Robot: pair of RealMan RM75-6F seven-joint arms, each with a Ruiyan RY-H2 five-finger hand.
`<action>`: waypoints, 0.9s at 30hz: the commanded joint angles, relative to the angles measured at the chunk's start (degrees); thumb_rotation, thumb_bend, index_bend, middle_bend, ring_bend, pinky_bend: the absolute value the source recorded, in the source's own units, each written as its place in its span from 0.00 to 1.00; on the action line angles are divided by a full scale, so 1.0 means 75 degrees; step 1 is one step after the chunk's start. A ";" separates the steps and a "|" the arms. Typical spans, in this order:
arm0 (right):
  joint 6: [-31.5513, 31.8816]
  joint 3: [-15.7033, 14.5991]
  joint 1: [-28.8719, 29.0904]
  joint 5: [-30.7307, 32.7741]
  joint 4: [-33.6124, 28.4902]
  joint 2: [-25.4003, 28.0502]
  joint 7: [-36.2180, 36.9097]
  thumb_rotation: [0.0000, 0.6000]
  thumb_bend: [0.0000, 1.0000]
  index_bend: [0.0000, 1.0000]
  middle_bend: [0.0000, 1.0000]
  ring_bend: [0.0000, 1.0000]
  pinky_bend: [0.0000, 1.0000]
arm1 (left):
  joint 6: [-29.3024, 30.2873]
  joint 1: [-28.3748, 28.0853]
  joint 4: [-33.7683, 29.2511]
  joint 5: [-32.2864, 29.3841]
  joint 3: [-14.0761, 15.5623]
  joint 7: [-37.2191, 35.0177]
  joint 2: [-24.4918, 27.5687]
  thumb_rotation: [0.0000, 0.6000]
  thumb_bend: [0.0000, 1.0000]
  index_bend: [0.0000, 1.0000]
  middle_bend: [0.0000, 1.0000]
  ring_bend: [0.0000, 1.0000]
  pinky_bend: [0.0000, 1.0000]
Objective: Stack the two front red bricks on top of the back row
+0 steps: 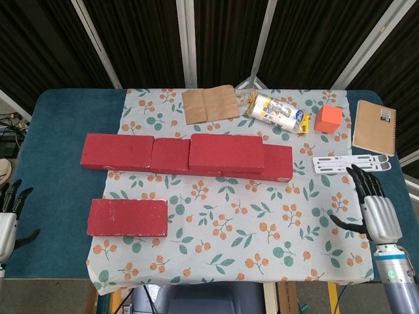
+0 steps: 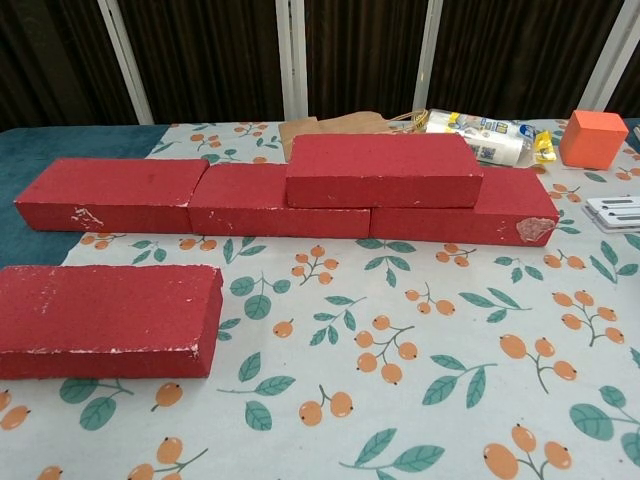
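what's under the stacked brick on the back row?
The stacked brick sits across the seam of the middle back brick and the right back brick. The seam itself and their covered tops are hidden.

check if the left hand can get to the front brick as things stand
Probably yes. The left hand sits open at the table's left edge, and only bare blue table lies between it and the front brick; nothing rests on that brick.
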 commanded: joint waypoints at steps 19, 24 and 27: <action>-0.0686 0.0009 -0.0728 0.0141 0.0515 -0.0476 -0.0472 1.00 0.20 0.00 0.03 0.00 0.00 | -0.3625 -0.1843 -0.2217 -0.1618 -0.0148 0.0288 0.1237 1.00 0.00 0.01 0.00 0.00 0.00; -0.0807 0.0119 -0.0765 0.0127 0.0470 -0.0466 -0.0561 1.00 0.20 0.00 0.03 0.00 0.00 | -0.3974 -0.2364 -0.2805 -0.2523 -0.0314 0.1381 0.1089 1.00 0.00 0.01 0.00 0.00 0.00; -0.0850 0.0167 -0.0791 0.0077 0.0432 -0.0479 -0.0625 1.00 0.20 0.00 0.03 0.00 0.00 | -0.4161 -0.2693 -0.3016 -0.3194 -0.0396 0.1871 0.0951 1.00 0.00 0.01 0.00 0.00 0.00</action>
